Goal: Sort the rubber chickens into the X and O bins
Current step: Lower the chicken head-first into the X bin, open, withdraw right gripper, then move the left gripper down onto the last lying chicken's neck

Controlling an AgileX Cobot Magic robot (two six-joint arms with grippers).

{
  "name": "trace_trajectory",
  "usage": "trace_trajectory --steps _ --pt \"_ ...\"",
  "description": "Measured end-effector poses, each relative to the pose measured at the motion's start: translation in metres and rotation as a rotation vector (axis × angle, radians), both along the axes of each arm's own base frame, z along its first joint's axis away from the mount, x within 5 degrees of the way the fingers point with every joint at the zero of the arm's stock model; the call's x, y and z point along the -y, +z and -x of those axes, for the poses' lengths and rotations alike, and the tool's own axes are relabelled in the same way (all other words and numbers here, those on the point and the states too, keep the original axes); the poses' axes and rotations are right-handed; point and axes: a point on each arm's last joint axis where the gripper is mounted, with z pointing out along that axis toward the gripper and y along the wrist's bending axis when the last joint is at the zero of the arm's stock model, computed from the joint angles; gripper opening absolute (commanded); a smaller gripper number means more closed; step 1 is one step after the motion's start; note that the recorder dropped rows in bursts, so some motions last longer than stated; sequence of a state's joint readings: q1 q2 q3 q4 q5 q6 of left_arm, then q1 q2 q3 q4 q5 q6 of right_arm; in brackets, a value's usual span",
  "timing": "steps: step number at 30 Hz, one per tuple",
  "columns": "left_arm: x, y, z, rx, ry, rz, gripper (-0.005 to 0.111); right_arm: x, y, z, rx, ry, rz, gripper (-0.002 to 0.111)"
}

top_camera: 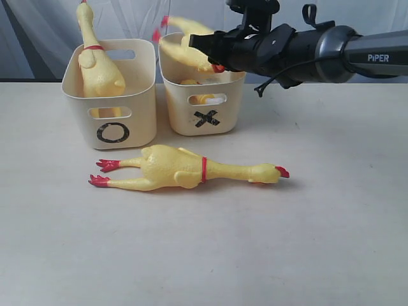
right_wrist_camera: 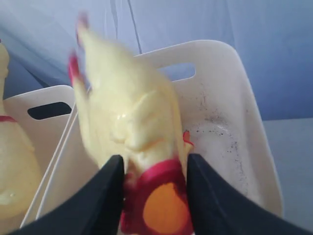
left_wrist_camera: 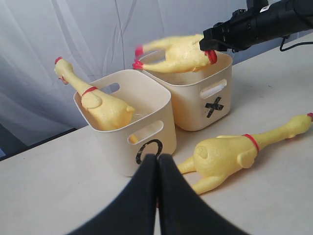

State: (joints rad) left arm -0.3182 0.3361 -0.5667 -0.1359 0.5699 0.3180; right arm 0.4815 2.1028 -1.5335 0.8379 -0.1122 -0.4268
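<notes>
My right gripper (top_camera: 213, 52) hangs over the X bin (top_camera: 233, 105), opening around a rubber chicken (top_camera: 190, 43) at its red neck band; the chicken's red feet point up and left, blurred. In the right wrist view the fingers (right_wrist_camera: 110, 196) flank that chicken (right_wrist_camera: 127, 107) above the X bin (right_wrist_camera: 230, 73). A second chicken (top_camera: 95, 70) stands in the O bin (top_camera: 140, 121), its head sticking out the top. The third chicken (top_camera: 182, 169) lies on the table before both bins, head to the right. My left gripper (left_wrist_camera: 158, 159) is shut on nothing, high in front of the O bin (left_wrist_camera: 166, 122).
The two bins stand side by side at the back of the pale table (top_camera: 319, 223), with a grey curtain (top_camera: 38, 32) behind. The right arm (top_camera: 344, 51) reaches in from the right above the table. Something yellow shows through the X bin's slot handle (top_camera: 205, 99).
</notes>
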Motion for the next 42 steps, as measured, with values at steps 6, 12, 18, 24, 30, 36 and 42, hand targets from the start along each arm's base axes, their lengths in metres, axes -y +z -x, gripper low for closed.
trace_trajectory --steps 6,12,18,24,30,36,42 --pt "0.0 0.0 0.0 0.0 0.0 0.0 0.0 -0.002 -0.001 0.001 -0.023 0.022 -0.001 0.04" --pt "0.0 0.0 0.0 0.0 0.0 0.0 0.0 -0.001 0.01 0.004 -0.013 0.032 -0.012 0.048" --pt "0.0 0.0 0.0 0.0 0.0 0.0 0.0 -0.002 0.01 0.005 -0.012 0.042 -0.001 0.067" --pt "0.0 0.0 0.0 0.0 0.0 0.0 0.0 -0.002 0.026 0.01 0.031 0.101 0.059 0.057" --pt "0.001 0.0 0.0 -0.008 -0.008 0.024 0.0 0.0 0.073 0.033 0.123 0.281 0.213 0.0" --pt "0.007 0.0 -0.001 -0.042 -0.05 0.084 0.0 0.036 0.091 0.042 -0.004 0.33 0.265 0.0" --pt "0.023 -0.008 -0.023 -0.142 -0.138 0.059 0.0 0.063 0.098 0.059 -0.049 0.297 0.356 0.0"
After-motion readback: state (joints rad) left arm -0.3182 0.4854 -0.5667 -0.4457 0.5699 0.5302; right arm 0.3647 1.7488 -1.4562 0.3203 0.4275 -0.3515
